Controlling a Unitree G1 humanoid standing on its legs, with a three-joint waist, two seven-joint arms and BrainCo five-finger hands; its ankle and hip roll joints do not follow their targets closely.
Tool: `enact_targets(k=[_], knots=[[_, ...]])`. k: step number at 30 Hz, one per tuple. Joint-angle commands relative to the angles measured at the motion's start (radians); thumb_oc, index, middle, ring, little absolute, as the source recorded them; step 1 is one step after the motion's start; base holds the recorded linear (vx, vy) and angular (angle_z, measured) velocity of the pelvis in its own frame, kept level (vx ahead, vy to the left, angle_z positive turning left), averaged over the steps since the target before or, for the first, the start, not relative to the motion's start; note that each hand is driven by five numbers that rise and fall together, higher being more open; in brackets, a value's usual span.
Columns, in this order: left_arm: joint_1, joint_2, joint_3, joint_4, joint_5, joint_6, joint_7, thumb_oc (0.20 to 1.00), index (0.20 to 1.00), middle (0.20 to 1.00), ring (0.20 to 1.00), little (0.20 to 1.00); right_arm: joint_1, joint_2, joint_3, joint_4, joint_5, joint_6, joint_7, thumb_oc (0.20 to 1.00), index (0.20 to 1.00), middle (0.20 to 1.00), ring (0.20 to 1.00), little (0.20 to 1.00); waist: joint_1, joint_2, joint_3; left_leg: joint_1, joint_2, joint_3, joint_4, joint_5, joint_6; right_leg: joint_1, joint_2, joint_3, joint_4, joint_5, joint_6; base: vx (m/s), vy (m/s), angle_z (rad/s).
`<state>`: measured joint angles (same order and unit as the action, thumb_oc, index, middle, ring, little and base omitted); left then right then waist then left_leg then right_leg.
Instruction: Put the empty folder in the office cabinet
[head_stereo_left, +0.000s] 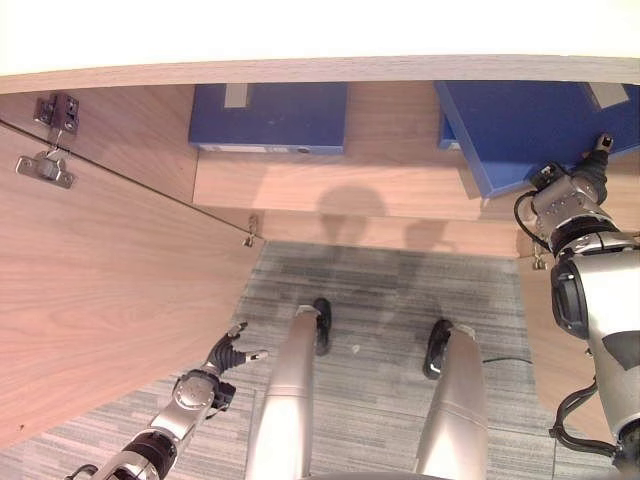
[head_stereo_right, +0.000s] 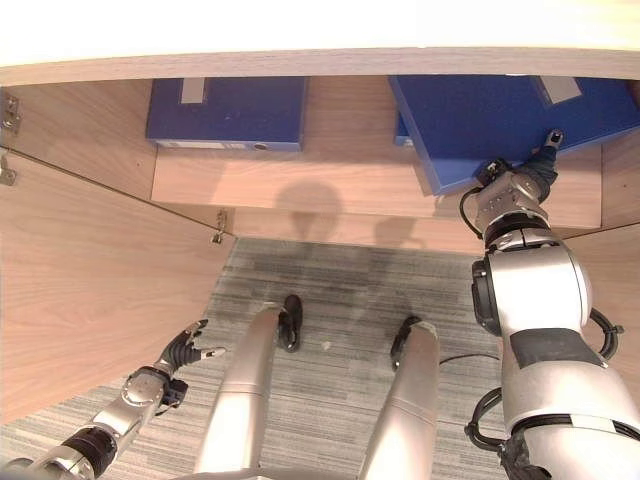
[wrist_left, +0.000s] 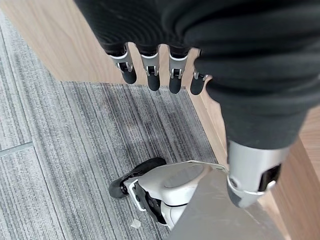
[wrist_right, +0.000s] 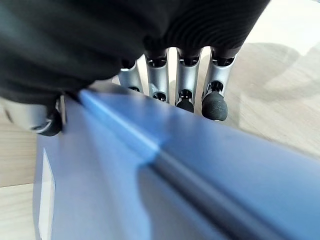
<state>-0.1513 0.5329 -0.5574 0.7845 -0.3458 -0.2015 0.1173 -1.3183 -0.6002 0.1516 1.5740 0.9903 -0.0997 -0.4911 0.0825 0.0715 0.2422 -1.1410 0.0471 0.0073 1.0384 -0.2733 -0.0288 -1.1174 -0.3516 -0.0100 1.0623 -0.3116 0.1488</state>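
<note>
Low by the floor, the left robot hand (head_stereo_left: 228, 355) hangs open. Right robot hand (head_stereo_right: 520, 180) grips the blue folder (head_stereo_right: 500, 115) on the cabinet shelf (head_stereo_right: 330, 175); it should slide in flat before release.

Each silver-grey arm carries black bands and joint housings and ends in a dark ribbed wrist cover, from which the left hand (head_stereo_left: 228, 356) and right hand (head_stereo_right: 520, 185) extend a row of silver fingers (wrist_left: 150, 75) with rounded dark tips and a separate silver thumb.
</note>
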Motion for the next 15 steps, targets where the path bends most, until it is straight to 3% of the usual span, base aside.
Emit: enact_targets(k=[1,15], knots=[[-0.023,-0.020,0.001,0.065,-0.008,-0.020,0.024,1.000,1.000,1.000,1.000,1.000,-0.089,-0.056,0.008,0.026,0.018,-0.072,-0.071,0.200,0.200,0.200,0.200,0.200,-0.001,0.034,0.020,0.039,0.090,-0.094,-0.143,0.027,-0.116,0.072,0.029,-0.079,0.016,-0.151,-0.024,0.00,0.000,0.00],[0.001,0.027,-0.025,-0.015,0.008,-0.041,0.010,1.000,1.000,1.000,1.000,1.000,-0.113,-0.114,-0.070,-0.030,0.183,-0.169,-0.128,0.200,0.200,0.200,0.200,0.200,0.023,0.067,0.010,0.032,0.076,-0.095,-0.164,0.031,-0.114,0.071,0.017,-0.079,0.007,-0.151,-0.008,0.01,-0.002,-0.01]])
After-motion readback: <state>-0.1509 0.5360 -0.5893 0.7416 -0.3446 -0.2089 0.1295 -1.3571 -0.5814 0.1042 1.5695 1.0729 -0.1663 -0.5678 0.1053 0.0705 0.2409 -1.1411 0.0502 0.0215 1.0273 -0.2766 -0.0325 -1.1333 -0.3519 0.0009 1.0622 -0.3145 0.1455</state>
